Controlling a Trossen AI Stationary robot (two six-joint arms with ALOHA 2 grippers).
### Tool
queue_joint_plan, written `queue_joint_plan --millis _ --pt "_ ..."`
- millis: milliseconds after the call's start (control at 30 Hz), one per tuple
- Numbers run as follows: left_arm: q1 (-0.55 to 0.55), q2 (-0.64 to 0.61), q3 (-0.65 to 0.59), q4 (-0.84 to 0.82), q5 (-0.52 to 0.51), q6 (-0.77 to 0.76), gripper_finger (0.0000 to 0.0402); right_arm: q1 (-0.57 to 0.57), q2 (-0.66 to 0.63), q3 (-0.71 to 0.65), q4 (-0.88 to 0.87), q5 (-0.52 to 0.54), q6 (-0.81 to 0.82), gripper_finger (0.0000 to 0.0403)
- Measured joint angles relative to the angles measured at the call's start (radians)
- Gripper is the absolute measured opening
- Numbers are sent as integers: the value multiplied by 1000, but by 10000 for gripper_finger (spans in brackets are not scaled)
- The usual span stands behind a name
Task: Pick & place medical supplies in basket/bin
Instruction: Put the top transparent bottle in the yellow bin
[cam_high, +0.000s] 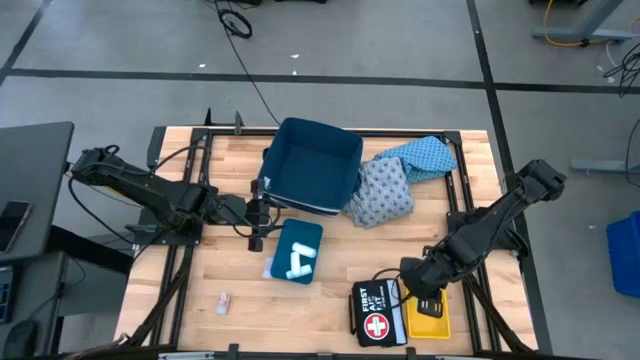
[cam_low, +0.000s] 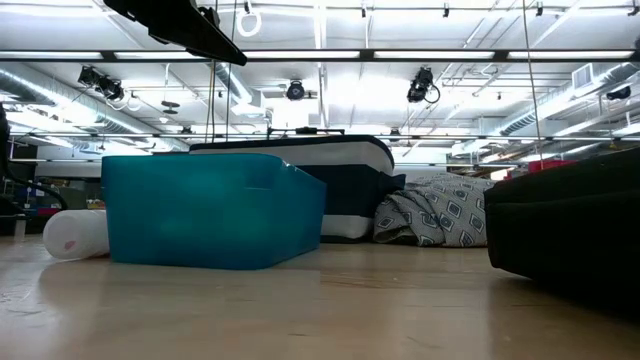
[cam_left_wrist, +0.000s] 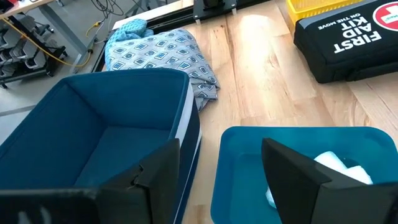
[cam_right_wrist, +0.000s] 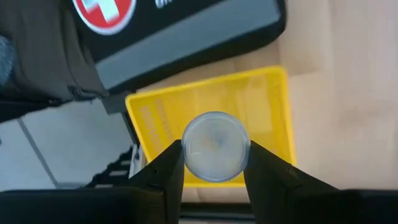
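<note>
Wooden table (cam_high: 200, 275) carries, from the left, the left gripper (cam_high: 258, 215) with fingers released beside a dark blue fabric bin (cam_high: 312, 165), a teal plastic tray (cam_high: 297, 250) holding white rolls (cam_high: 301, 262), patterned cloths (cam_high: 385, 190), then the right gripper (cam_right_wrist: 214, 171) grasping a white cylindrical roll (cam_right_wrist: 214, 146) above a yellow basket (cam_right_wrist: 267, 118)

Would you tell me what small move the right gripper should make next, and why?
Probably open: the right gripper is shut on a white roll directly above the yellow basket, so letting go should drop it in.
</note>
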Motion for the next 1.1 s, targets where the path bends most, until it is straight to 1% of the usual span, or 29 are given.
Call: queue_joint_plan --millis 367,567,833,1000,1033,1100 --pt "0 0 0 -15 0 -17 213 6 167 0 32 -132 -65 139" --pt "0 0 0 -19 0 -26 213 14 246 -1 44 -174 -89 139" --pt "0 0 0 -24 0 -26 213 19 290 -1 78 -178 -107 139" --pt "0 0 0 -24 12 -26 213 19 290 -1 78 -131 -89 139" --pt "0 0 0 -24 14 -26 213 19 290 -1 78 -124 -84 144" --pt "0 0 0 -25 15 -26 213 19 290 -1 78 -104 -66 177"
